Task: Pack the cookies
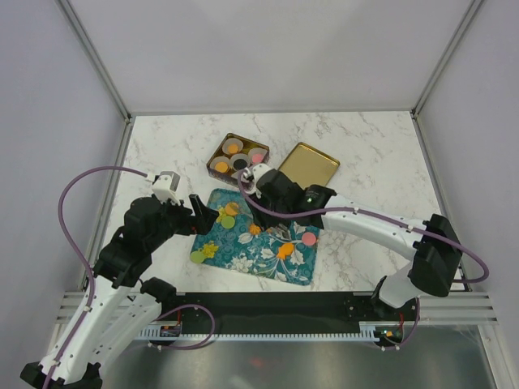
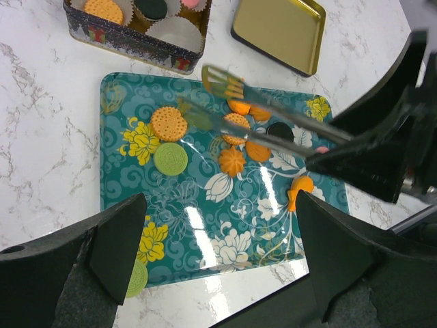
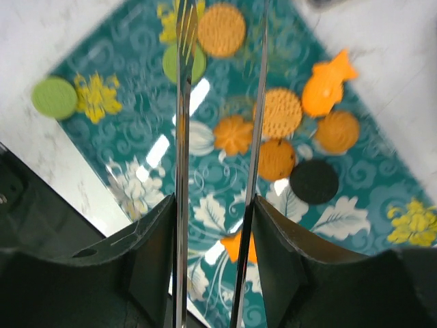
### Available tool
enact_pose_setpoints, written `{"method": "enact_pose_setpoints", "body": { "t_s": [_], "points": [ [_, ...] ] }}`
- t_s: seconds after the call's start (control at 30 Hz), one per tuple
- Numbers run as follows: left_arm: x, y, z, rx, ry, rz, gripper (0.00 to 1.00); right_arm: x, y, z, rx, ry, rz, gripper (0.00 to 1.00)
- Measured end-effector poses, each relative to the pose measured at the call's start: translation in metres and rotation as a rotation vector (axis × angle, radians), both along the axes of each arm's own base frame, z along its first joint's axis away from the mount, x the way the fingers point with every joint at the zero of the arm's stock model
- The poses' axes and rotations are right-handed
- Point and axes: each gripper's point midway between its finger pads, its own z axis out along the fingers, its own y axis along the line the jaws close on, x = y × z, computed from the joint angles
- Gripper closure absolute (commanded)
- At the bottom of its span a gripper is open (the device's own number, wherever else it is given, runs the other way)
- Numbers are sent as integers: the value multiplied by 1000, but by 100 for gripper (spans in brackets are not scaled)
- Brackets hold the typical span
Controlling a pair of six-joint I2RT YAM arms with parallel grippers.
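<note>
Cookies lie scattered on a teal flowered tray [image 1: 243, 253]: a ridged orange round [image 3: 220, 29], an orange flower [image 3: 233, 134], an orange fish [image 3: 328, 85], a black disc [image 3: 314, 182] and a green disc [image 3: 54, 96]. My right gripper [image 3: 213, 205] is shut on metal tongs [image 3: 181, 137]. The tongs' blades stand apart over the tray's middle with nothing between them. In the left wrist view the tongs [image 2: 287, 111] reach toward the tray's far edge. At the tray's left edge, toward the back, my left gripper [image 2: 220, 205] hangs wide open and empty.
A dark tin [image 1: 216, 152] with white paper cups, some holding cookies, stands behind the tray. Its gold lid [image 1: 308, 166] lies to the right of it. The marble table is walled at the back and both sides.
</note>
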Motion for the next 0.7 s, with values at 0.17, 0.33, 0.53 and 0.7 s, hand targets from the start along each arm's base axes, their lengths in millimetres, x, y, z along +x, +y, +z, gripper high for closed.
{"method": "enact_pose_setpoints", "body": {
  "t_s": [0.17, 0.33, 0.53, 0.7],
  "points": [
    [0, 0, 0, 0, 0, 0, 2, -43, -15, -49, -98, 87, 41, 46],
    [0, 0, 0, 0, 1, 0, 2, -62, -19, -57, -107, 111, 55, 46],
    [0, 0, 0, 0, 1, 0, 2, -61, -21, -47, -84, 92, 37, 45],
    [0, 0, -1, 1, 3, 0, 2, -64, -27, -51, -99, 99, 29, 46]
  ]
}}
